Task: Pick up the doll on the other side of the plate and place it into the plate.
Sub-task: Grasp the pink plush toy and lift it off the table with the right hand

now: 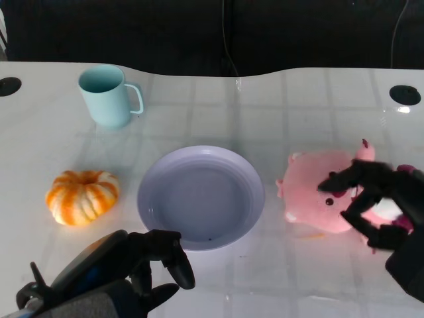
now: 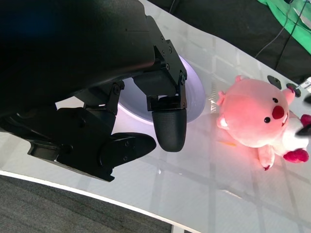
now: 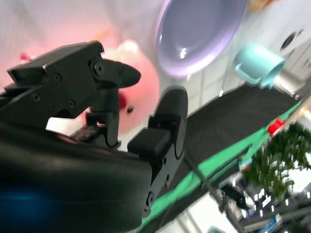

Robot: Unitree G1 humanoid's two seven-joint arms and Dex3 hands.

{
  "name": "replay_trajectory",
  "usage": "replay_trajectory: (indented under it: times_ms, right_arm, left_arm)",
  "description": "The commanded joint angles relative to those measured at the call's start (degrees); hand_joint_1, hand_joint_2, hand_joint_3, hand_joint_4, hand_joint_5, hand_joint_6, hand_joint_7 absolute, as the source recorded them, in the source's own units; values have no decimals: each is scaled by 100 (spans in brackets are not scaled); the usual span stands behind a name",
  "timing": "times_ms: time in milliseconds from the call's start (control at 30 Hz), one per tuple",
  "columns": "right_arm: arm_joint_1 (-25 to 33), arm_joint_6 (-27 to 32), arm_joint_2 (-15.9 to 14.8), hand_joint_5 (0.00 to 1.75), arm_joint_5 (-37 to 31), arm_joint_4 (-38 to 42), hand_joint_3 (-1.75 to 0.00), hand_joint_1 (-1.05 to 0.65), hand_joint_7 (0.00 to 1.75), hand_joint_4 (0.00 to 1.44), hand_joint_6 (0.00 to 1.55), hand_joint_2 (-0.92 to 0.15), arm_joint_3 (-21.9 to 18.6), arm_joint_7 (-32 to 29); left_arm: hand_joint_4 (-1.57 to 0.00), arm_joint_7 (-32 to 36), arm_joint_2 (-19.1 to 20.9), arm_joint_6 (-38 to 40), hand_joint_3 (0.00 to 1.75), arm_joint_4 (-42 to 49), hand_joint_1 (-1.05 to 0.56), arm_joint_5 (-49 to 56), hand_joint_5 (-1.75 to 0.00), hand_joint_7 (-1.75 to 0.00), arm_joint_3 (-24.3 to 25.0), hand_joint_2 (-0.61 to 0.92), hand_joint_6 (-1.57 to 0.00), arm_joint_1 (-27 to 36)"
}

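The pink plush doll (image 1: 311, 192) lies on the table just right of the empty lavender plate (image 1: 199, 199). My right hand (image 1: 377, 199) hovers over the doll's right half, its fingers spread and arched above the body without closing on it. In the right wrist view the doll (image 3: 141, 97) shows between the parted fingers (image 3: 170, 121), with the plate (image 3: 199, 34) beyond. My left hand (image 1: 132, 265) hovers at the front left of the plate, fingers loosely bent and holding nothing. The left wrist view shows that hand (image 2: 107, 111) before the plate (image 2: 194, 92) and the doll (image 2: 252, 116).
A light teal mug (image 1: 109, 96) stands at the back left. An orange-and-white pumpkin toy (image 1: 83, 197) sits left of the plate. Two round black holes (image 1: 404, 95) mark the table's far corners, and its wavy far edge borders a dark background.
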Motion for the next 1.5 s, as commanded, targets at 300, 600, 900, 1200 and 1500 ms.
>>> replay_trajectory:
  times_ms: [300,600,900,1200,1500]
  right_arm:
    - [-230,387,-520,55,-1194,27,-2,-42,2,1,19,-90,-140,-299]
    - [-418,1377,-817,49,-2446,-102,0,-58,2,0,21,-87,277,240]
    - [-884,1820,-858,45,-2854,534,0,-63,2,2,23,-87,706,599]
    - [-1562,1863,-766,38,-2896,2027,-1,-63,0,3,23,-91,1187,427]
    - [-2254,1585,-567,27,-2263,3630,-3,-60,2,16,32,-92,1282,256]
  left_arm:
    - [-66,-25,89,24,71,-13,-14,16,-171,-115,37,74,-69,-13]
    - [-67,7,87,-19,68,9,-14,98,-170,-114,-7,76,-69,-36]
    - [-66,11,22,86,68,-94,-14,185,-169,-114,-67,76,-69,-15]
    - [-66,-14,39,146,68,-186,-14,205,-170,-114,-77,76,-69,22]
    - [-65,5,-40,176,69,-280,-14,119,-172,-114,-104,76,-70,103]
